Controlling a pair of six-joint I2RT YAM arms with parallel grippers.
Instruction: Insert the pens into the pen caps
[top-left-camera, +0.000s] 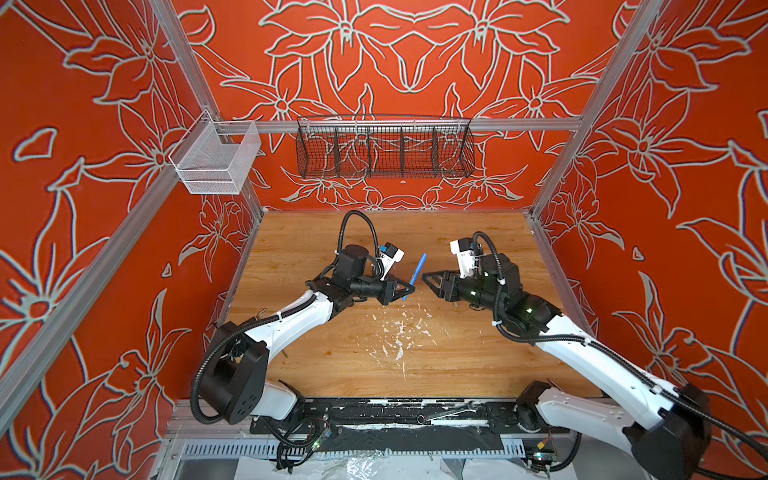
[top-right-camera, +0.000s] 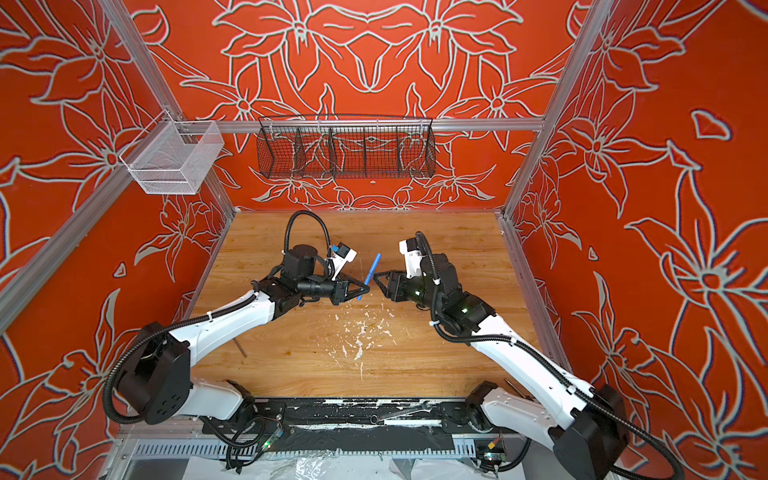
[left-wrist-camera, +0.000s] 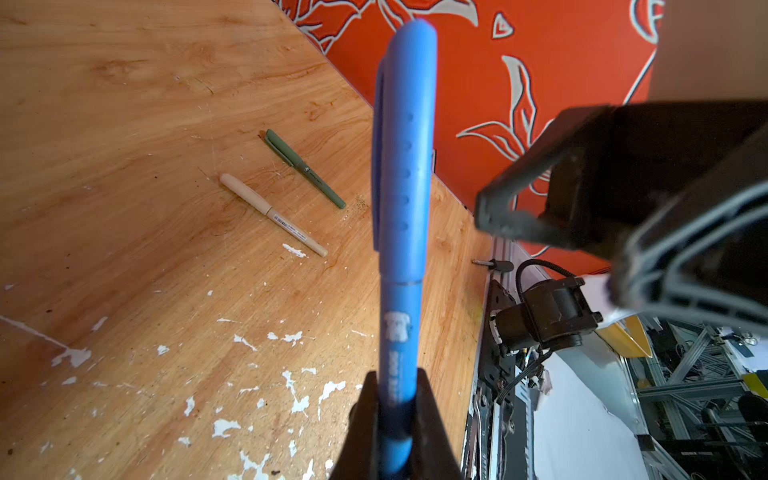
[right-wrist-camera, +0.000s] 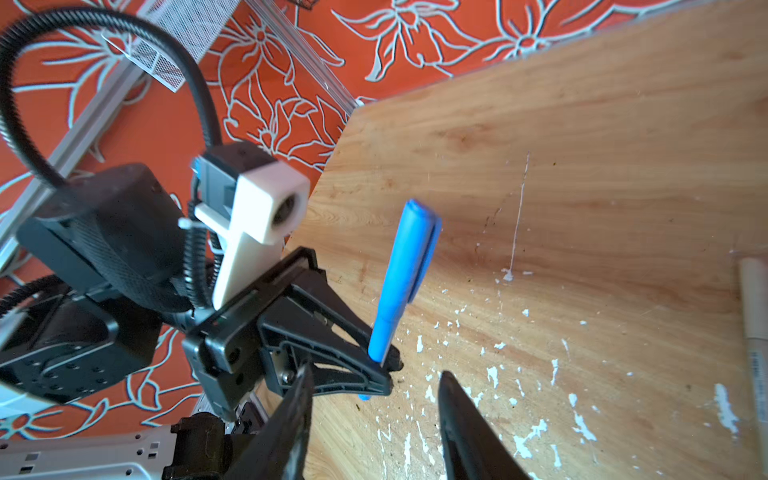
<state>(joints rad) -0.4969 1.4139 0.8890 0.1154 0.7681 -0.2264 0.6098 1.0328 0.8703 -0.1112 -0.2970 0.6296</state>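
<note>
My left gripper (top-left-camera: 409, 288) (left-wrist-camera: 397, 399) is shut on the lower barrel of the blue pen (top-left-camera: 417, 272) (left-wrist-camera: 399, 324), which stands tilted above the table. A blue cap (left-wrist-camera: 405, 145) (right-wrist-camera: 409, 249) sits on the pen's upper end. Just to its right, my right gripper (top-left-camera: 426, 277) (right-wrist-camera: 374, 374) is open, with nothing between its fingers. In the left wrist view a beige pen (left-wrist-camera: 291, 230) wearing its beige cap (left-wrist-camera: 245, 193) lies on the wood beside an olive green pen (left-wrist-camera: 318, 183) wearing its green cap (left-wrist-camera: 279, 145). Both top views hide these two pens.
The wooden table (top-left-camera: 457, 232) has white paint flecks (top-left-camera: 399, 332) in its front middle. A black wire basket (top-left-camera: 384, 149) hangs on the back wall and a white mesh basket (top-left-camera: 216, 158) on the left rail. Orange walls close three sides.
</note>
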